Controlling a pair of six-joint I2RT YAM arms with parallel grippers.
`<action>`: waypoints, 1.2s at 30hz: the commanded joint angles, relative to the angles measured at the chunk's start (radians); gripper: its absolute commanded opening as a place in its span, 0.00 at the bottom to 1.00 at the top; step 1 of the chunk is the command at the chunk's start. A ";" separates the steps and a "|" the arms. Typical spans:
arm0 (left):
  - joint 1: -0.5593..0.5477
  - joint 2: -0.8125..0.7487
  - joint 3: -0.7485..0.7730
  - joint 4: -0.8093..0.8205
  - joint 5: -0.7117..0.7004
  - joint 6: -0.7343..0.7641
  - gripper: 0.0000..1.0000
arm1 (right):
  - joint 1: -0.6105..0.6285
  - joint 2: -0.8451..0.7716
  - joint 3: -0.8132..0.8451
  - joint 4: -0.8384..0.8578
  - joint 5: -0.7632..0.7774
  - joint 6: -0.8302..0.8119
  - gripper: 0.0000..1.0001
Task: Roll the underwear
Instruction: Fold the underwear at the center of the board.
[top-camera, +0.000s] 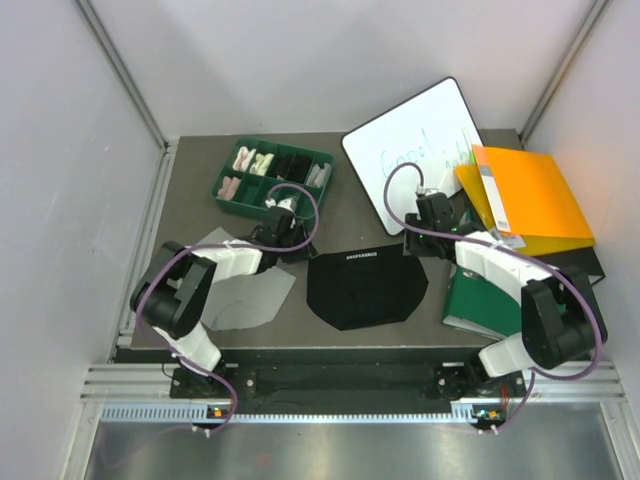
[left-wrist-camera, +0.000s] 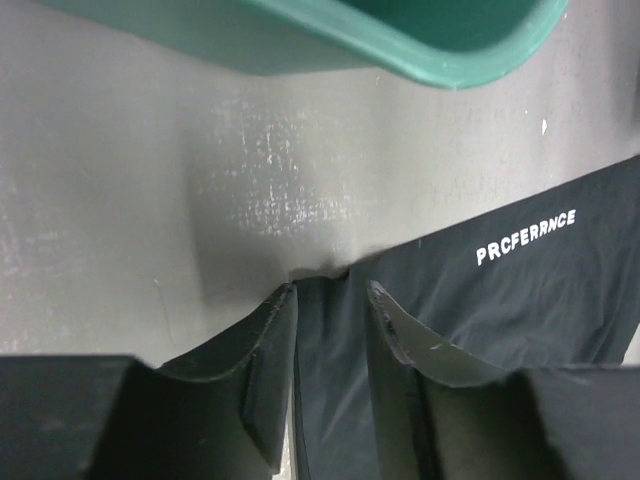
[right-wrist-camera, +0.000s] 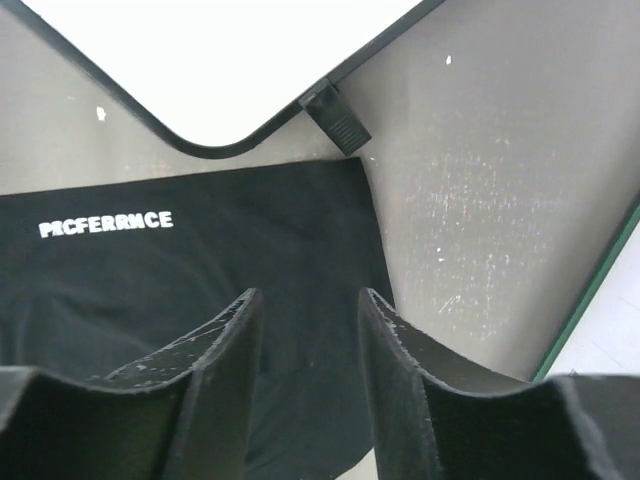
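The black underwear (top-camera: 365, 290) lies flat at the table's middle, with its pale waistband lettering on the far edge. My left gripper (top-camera: 297, 243) is at its far left corner. In the left wrist view this gripper (left-wrist-camera: 330, 292) has its jaws narrowly apart, with the black fabric (left-wrist-camera: 520, 270) running between them. My right gripper (top-camera: 413, 243) is at the far right corner. In the right wrist view it (right-wrist-camera: 310, 300) stands open above the black cloth (right-wrist-camera: 150, 270) and grips nothing. The light grey underwear (top-camera: 250, 300) lies flat under my left arm.
A green compartment tray (top-camera: 225, 170) with small cloth rolls stands at the back left, its rim (left-wrist-camera: 430, 60) just beyond my left fingers. A whiteboard (top-camera: 420, 140) lies at the back. An orange folder (top-camera: 530, 195) and a green binder (top-camera: 480, 300) are on the right.
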 joint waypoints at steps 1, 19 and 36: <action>-0.017 0.059 -0.011 -0.069 -0.065 0.008 0.36 | 0.010 -0.073 -0.009 0.013 -0.012 0.011 0.47; -0.038 0.007 -0.027 -0.086 -0.079 0.014 0.24 | 0.046 -0.101 -0.087 0.096 -0.162 0.060 0.56; -0.190 0.036 0.078 -0.278 -0.421 0.025 0.44 | 0.048 -0.113 -0.115 0.119 -0.191 0.067 0.57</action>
